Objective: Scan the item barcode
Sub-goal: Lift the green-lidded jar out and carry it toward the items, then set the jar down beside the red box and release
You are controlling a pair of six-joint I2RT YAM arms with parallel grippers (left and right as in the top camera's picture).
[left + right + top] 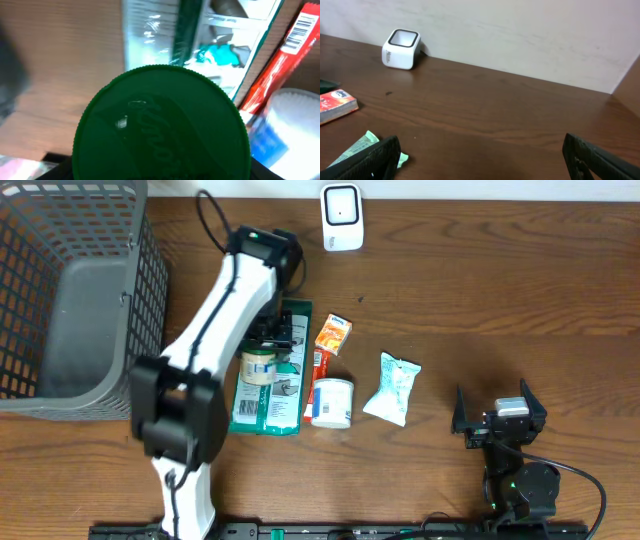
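The left gripper, at the end of a white arm reaching across the wooden table, hangs directly over a jar with a green lid. The jar is held in the air above a flat green package near the middle of the table. In the left wrist view the ribbed lid fills most of the frame and sits close under the camera. The fingers are almost entirely hidden behind the lid. The jaws stand partly apart on either side of the jar and clamp it.

Just right of the jar lies a long red box, its barcode showing in the left wrist view. A small orange box sits just above it and a white tub just below. A pale green pouch lies further to the right.

The white barcode scanner stands at the far edge of the table, well apart from the jar, and also shows in the right wrist view. A grey mesh basket occupies the left corner.

The right gripper sits near the front right of the table, well away from the items. Its black fingers are spread wide apart with nothing between them.
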